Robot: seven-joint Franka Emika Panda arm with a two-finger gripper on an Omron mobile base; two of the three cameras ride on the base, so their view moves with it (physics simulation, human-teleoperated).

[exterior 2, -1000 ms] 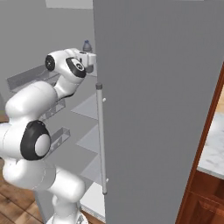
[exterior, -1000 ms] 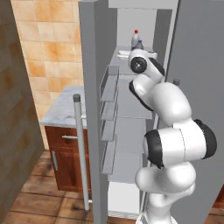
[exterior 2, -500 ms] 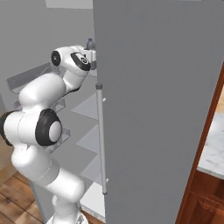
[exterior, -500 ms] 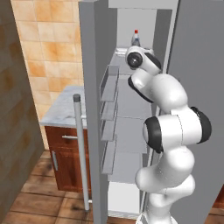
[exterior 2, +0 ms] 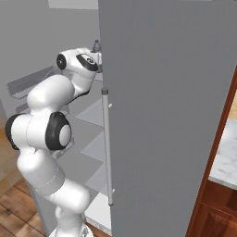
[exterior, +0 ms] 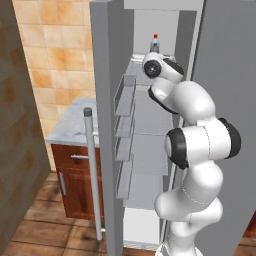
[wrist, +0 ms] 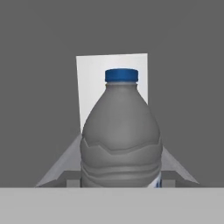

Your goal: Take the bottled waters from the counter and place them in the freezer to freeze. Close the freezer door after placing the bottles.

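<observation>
Hand view: a grey bottle with a blue cap stands close in front of the camera, upright, long axis vertical in that view, cap up. A sliver of blue label shows at its lower right edge; no writing can be read on it. The gripper's fingers show on either side of the bottle's lower body; the gripper is open and does not pinch this bottle. Left base view: the arm reaches into the freezer at its top shelf, the wrist level with that shelf. Just behind the wrist, deeper in the freezer, a second bottle with a red cap stands upright on the same shelf; its label cannot be made out. The freezer door stands swung open to the left of the freezer, bins on its inner face, its long bar handle toward the camera. Beyond the door, the marble counter sits on brown cabinets. Right base view: the plain grey twin door hides most of the freezer interior; a bottle top shows above the wrist, cap colour unclear.
</observation>
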